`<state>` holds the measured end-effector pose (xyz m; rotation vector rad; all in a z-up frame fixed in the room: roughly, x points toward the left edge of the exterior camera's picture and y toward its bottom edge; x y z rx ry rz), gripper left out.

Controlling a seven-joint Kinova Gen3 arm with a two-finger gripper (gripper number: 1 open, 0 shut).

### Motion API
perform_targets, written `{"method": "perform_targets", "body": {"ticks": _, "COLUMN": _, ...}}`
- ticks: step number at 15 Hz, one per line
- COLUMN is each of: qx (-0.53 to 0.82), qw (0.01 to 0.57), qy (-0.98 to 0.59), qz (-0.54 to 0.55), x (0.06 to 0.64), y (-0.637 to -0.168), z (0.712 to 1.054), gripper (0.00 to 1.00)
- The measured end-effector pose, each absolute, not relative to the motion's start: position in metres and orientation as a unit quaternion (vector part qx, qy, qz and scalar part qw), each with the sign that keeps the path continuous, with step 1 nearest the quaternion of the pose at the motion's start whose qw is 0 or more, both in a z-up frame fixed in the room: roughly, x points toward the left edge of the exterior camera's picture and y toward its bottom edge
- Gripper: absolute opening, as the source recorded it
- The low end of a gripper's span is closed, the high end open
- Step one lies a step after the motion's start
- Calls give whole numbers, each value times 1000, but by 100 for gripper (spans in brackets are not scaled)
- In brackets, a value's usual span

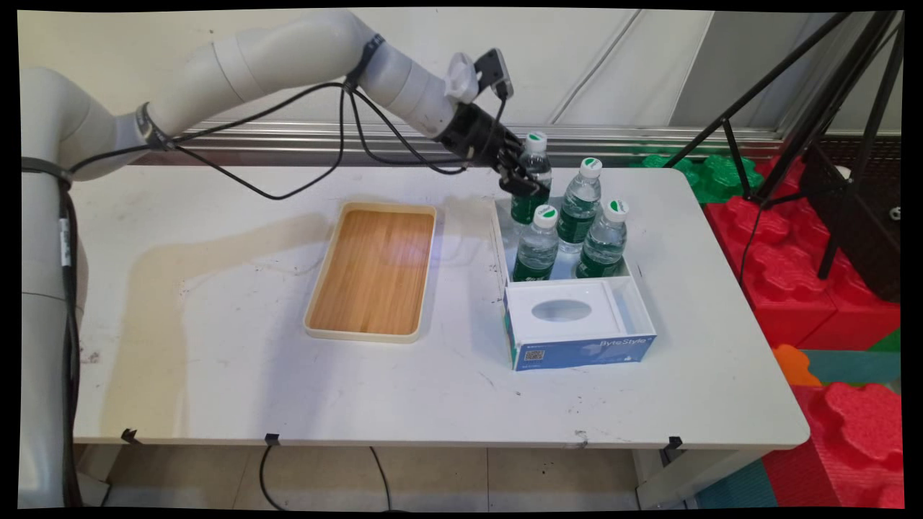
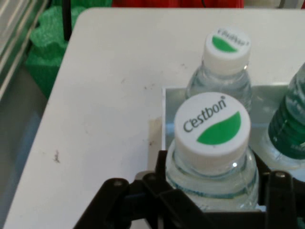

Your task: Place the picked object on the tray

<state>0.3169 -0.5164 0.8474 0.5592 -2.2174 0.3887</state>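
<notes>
My gripper point(image 1: 526, 186) reaches down at the back left corner of a white open box point(image 1: 637, 287). It is shut on a water bottle point(image 1: 537, 155) with a green label and a white cap. In the hand view that water bottle point(image 2: 212, 126) sits between the black fingers point(image 2: 159, 183), its "Cestbon" cap facing the camera, with my gripper point(image 2: 212, 202) closed round its shoulder. Three more bottles stand upright in the box: one at the back right point(image 1: 581, 205) and two in front point(image 1: 537, 245) point(image 1: 604, 241). The hand view shows one bottle point(image 2: 226, 52) just beyond the held one.
A blue and white tissue box point(image 1: 577, 339) fills the near end of the white box. A wooden tray point(image 1: 371, 270) with a cream rim lies to the left of it. Red and green foam blocks point(image 1: 815, 288) and a black tripod point(image 1: 829, 108) stand beyond the table's right edge.
</notes>
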Motion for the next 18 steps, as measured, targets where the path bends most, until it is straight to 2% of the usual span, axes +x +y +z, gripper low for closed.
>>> {"method": "perform_targets", "body": {"ticks": 10, "qx": 221, "qw": 426, "qy": -859, "qz": 177, "x": 348, "y": -476, "z": 913, "gripper": 0}}
{"method": "perform_targets", "body": {"ticks": 18, "qx": 214, "qw": 409, "qy": -866, "qz": 190, "x": 385, "y": -428, "z": 953, "gripper": 0}}
